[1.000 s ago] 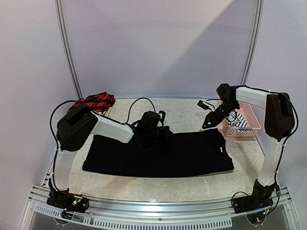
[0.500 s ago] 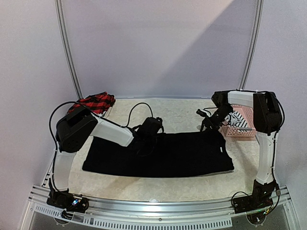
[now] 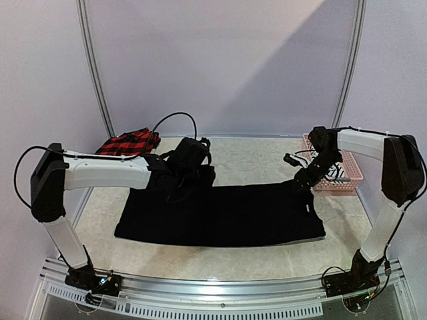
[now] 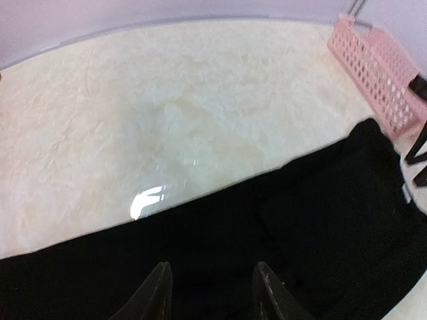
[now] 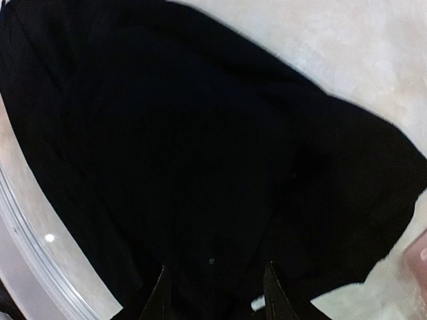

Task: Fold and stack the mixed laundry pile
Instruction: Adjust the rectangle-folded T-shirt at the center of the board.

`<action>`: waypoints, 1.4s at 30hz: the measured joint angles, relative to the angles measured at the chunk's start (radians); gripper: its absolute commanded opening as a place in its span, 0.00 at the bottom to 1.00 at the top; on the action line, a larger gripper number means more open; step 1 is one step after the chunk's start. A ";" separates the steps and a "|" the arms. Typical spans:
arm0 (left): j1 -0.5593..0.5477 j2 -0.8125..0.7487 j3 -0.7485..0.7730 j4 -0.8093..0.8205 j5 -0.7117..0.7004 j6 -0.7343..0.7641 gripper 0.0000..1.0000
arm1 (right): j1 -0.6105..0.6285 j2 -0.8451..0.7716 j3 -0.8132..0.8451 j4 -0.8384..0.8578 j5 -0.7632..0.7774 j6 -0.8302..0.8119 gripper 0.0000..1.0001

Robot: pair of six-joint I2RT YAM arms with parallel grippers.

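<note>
Pink basket (image 3: 338, 187): striped tank top (image 3: 333, 171) inside; left end effector (image 4: 212, 272), right end effector (image 5: 217, 272) parted over black T-shirt (image 3: 227, 217)

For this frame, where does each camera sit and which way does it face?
Top external: above and behind the arms, both showing whole; faces down and forward over T-shirt, plaid piece, basket.
Left wrist: low over the T-shirt, facing the basket; left end effector fingers show.
Right wrist: facing down at the T-shirt; right end effector fingers show.
Shared: all see the T-shirt; top and left wrist see the basket.
</note>
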 measured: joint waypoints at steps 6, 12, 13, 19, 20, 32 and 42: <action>-0.108 -0.053 -0.053 -0.356 0.021 0.061 0.44 | 0.029 -0.176 -0.192 -0.001 0.075 -0.145 0.42; -0.198 -0.121 -0.090 -0.697 0.050 0.103 0.43 | 0.071 -0.319 -0.342 -0.014 0.151 -0.267 0.40; -0.203 -0.131 -0.088 -0.753 0.050 0.119 0.43 | 0.072 -0.343 -0.354 -0.018 0.159 -0.279 0.40; -0.202 -0.117 -0.045 -1.007 0.033 0.240 0.43 | 0.076 -0.427 -0.366 -0.023 0.164 -0.301 0.40; -0.199 -0.103 -0.033 -1.030 0.035 0.257 0.43 | 0.078 -0.433 -0.367 -0.024 0.164 -0.302 0.40; -0.195 0.126 0.001 -1.038 0.034 0.396 0.26 | 0.090 -0.458 -0.414 -0.057 0.188 -0.331 0.43; -0.196 0.145 -0.016 -0.952 0.034 0.426 0.07 | 0.173 -0.457 -0.449 -0.060 0.237 -0.354 0.45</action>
